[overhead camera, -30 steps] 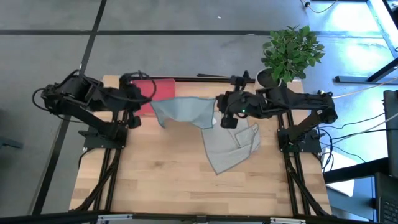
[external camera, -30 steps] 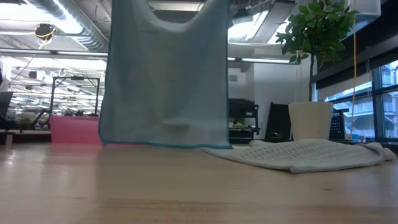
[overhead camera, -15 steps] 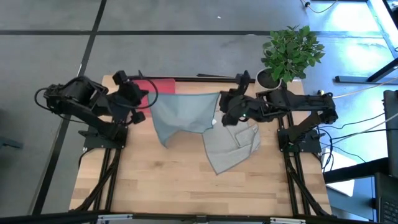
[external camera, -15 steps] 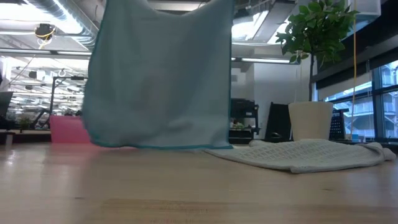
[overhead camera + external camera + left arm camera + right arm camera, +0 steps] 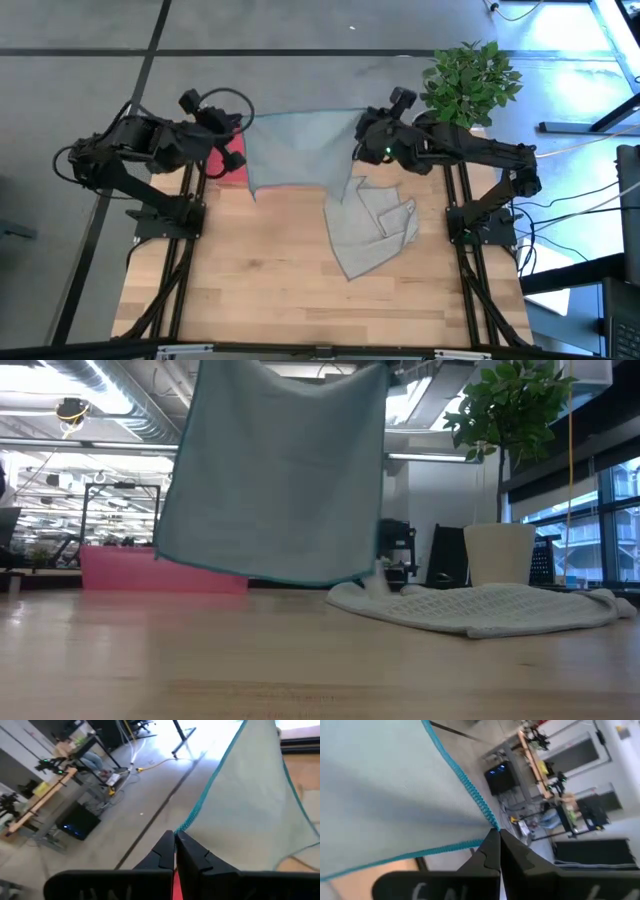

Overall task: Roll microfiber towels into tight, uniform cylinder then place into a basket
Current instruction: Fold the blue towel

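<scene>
Behind the hanging teal towel [image 5: 275, 470]: red tray [image 5: 160, 569], half hidden.

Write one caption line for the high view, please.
Left gripper and right gripper hold the pale blue-teal microfiber towel stretched above the wooden table.

The blue towel [image 5: 296, 148] hangs spread above the table's [image 5: 250, 290] far edge, between the left gripper [image 5: 243, 125] and the right gripper [image 5: 361, 122], each pinching an upper corner. The tray [image 5: 160, 571] lies on the table's far left, behind and below the towel. The grey towel [image 5: 375, 228] lies crumpled on the table, right of centre. The plant [image 5: 468, 82] stands at the far right corner, behind the grey towel.
</scene>
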Controlling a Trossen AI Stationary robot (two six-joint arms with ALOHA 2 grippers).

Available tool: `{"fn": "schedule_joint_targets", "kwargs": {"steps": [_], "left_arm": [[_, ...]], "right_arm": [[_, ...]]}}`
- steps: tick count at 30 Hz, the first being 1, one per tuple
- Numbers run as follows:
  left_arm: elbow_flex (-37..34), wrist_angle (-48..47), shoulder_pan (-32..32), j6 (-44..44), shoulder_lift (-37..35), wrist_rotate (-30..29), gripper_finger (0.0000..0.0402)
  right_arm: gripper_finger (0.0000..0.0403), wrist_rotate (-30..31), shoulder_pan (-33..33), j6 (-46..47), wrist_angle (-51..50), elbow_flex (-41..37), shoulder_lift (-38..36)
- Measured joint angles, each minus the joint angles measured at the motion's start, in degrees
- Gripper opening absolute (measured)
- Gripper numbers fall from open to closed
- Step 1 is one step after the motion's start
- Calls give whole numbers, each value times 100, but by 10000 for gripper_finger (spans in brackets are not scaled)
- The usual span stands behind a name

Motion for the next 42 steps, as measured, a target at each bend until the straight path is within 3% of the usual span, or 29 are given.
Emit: {"fn": "schedule_joint_targets", "kwargs": {"steps": [8, 17, 25, 34, 42], "left_arm": [[0, 70, 269, 296, 0, 574, 0], [0, -514, 144, -153, 62, 2182, 0], [0, -1038, -246, -641, 303, 2435, 0], [0, -1170, -821, -1144, 615, 3013, 0], [-21, -1268, -1667, -2006, 960, 3248, 0]], "right_arm": [[0, 98, -223, -205, 234, 0, 0], [0, -1173, -64, 940, -992, 2, 0], [0, -1477, 294, 1959, -1971, 2, 0], [0, -2264, 890, 2555, -2114, -14, 0], [0, -2935, 1532, 2846, -2086, -830, 0]]}}
